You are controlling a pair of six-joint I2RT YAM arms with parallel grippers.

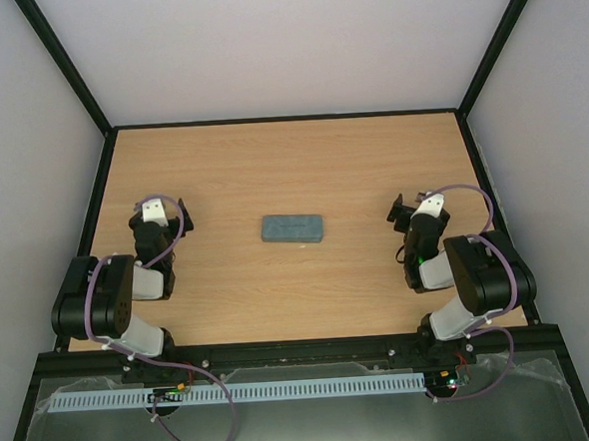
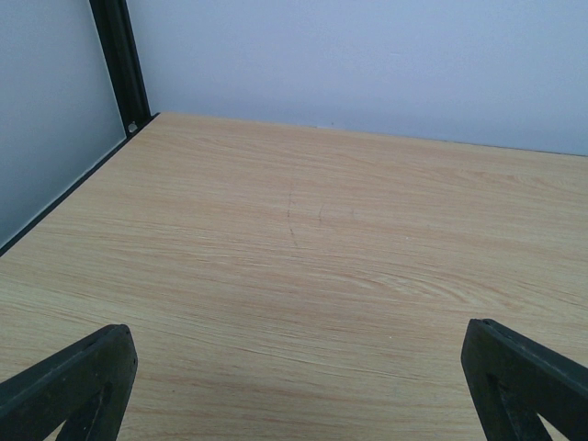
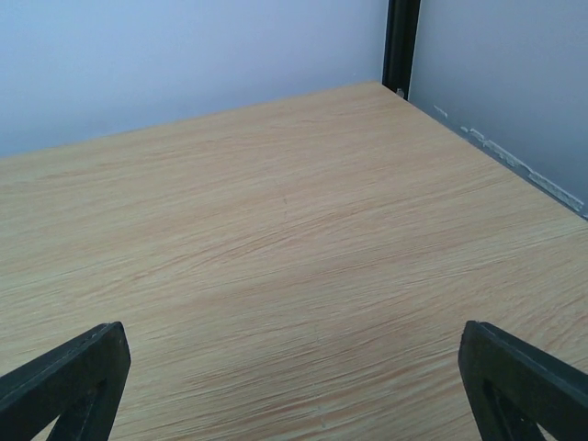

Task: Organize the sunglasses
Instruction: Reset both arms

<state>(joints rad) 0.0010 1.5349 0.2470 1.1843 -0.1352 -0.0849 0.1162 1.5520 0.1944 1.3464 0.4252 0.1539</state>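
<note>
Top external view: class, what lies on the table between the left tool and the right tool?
A grey-blue oblong case lies between the left tool and the right tool, touching neither; only the top view shows it.

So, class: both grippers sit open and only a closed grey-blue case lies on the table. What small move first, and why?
Probably ease the right gripper toward the case, jaws open. No sunglasses show in any view, so they may be inside; the case lies shut and untouched.
</note>
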